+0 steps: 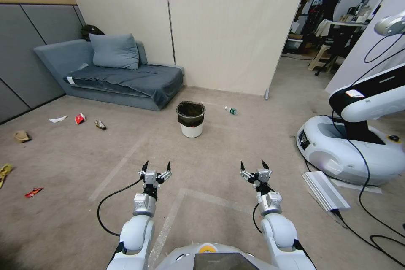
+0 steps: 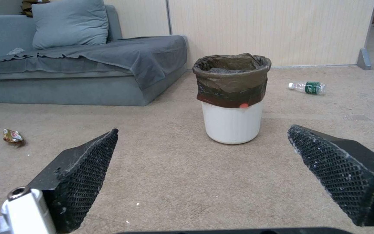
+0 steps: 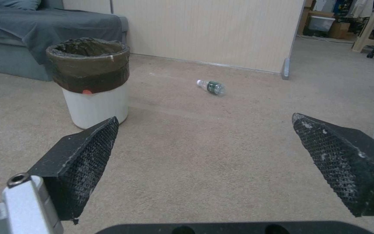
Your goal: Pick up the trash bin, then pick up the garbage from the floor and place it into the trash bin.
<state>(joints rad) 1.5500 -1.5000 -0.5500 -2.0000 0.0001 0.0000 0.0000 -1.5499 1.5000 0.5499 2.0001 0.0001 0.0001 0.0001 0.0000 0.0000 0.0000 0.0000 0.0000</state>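
The trash bin (image 1: 191, 119) stands upright on the carpet ahead of me, white with a black bag liner folded over its rim; it also shows in the left wrist view (image 2: 232, 100) and the right wrist view (image 3: 91, 83). Garbage lies on the floor to the left: a white scrap (image 1: 58, 119), a red wrapper (image 1: 79, 118), a crumpled wrapper (image 1: 100, 125), a brown piece (image 1: 21, 136), a yellow one (image 1: 4, 173) and a red one (image 1: 33, 192). My left gripper (image 1: 156, 166) and right gripper (image 1: 254, 165) both hang open and empty, well short of the bin.
A grey sofa (image 1: 114, 74) with a cushion stands against the back wall left of the bin. A plastic bottle (image 1: 230, 110) lies right of the bin. Another white robot base (image 1: 350, 147) with cables and a metal block (image 1: 325, 190) occupies the right side.
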